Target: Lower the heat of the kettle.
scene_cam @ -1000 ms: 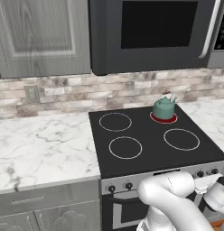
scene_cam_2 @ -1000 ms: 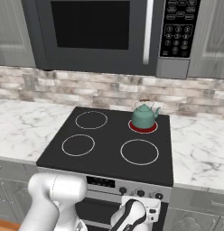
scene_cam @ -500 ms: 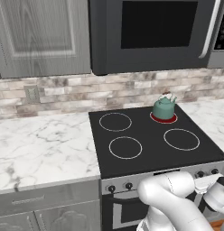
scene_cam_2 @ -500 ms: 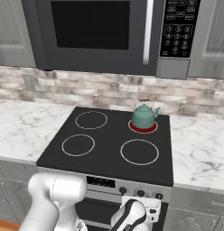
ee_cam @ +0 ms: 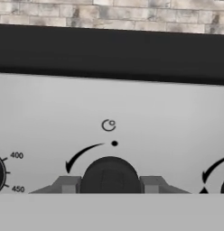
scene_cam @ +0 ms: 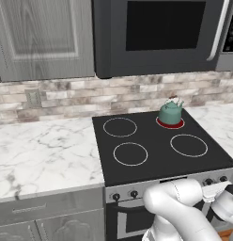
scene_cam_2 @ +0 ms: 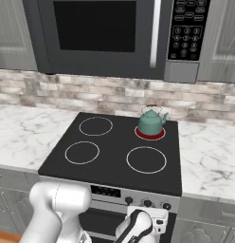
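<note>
Left base view: the kettle (scene_cam: 170,112) is seen upright on the back right burner (scene_cam: 170,123) of the black stove (scene_cam: 156,157), and that burner glows red beneath it. The other three rings are dark. The marble tabletop (scene_cam: 43,150) lies to the left of the stove. The white arm is seen low in front of the control panel, near the right-hand knobs (scene_cam: 215,180).

Right base view: the kettle (scene_cam_2: 150,122) is recorded on the same red burner (scene_cam_2: 150,133), below the microwave (scene_cam_2: 98,33). The tool (scene_cam_2: 159,227) is held against the front panel, just under the right knobs.

Hand view: a dark knob (ee_cam: 109,175) is framed between the two fingertips (ee_cam: 65,184), one at each side and close against it. The tool appears closed on this knob, though actual contact cannot be confirmed. An arc arrow and a burner symbol are printed above it.
</note>
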